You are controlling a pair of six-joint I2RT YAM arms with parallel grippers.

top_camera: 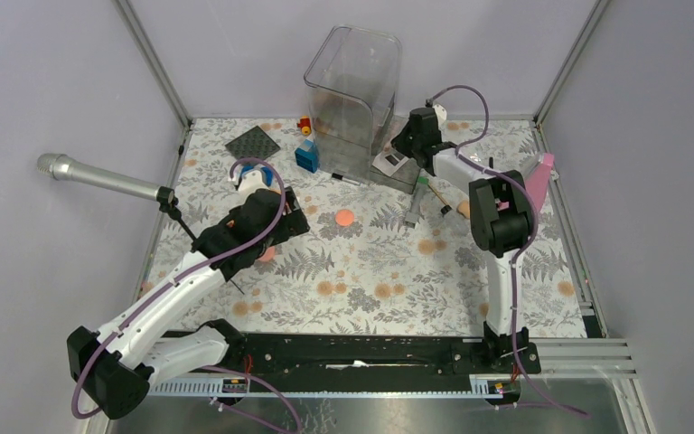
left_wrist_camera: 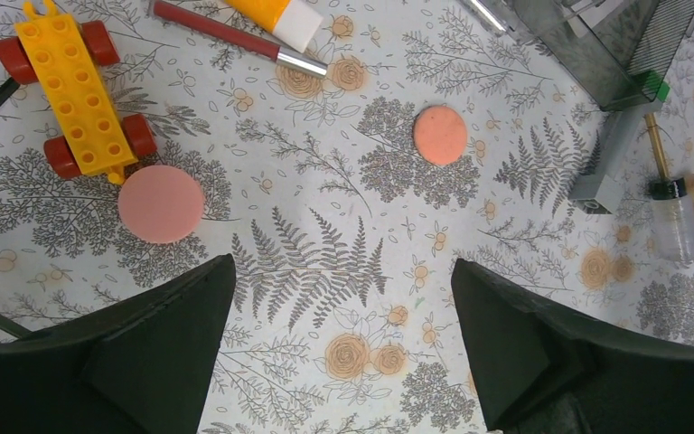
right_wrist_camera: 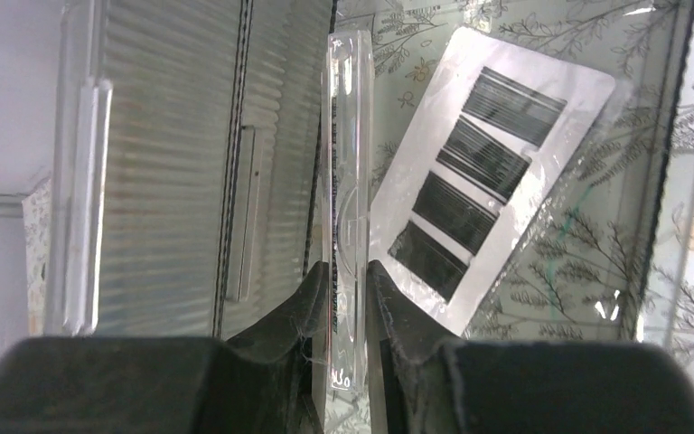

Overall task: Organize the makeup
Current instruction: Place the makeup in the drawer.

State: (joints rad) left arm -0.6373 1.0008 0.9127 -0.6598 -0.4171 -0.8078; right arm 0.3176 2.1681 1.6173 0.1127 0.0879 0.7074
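Clear palette (right_wrist_camera: 345, 181): glassy, smooth plastic. Bin (top_camera: 352, 90): see-thru plastic w/ ribbed walls. Coral disc (left_wrist_camera: 160, 203): matt, soft-looking. Toy car (left_wrist_camera: 77, 90): shiny plastic. Mic (top_camera: 99, 178), left of bin: silver metal.

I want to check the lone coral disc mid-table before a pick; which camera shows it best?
The left wrist view: the coral disc lies whole, large and unobstructed on the floral cloth. The top view shows it only as a small dot mid-table. The right wrist view misses it entirely.
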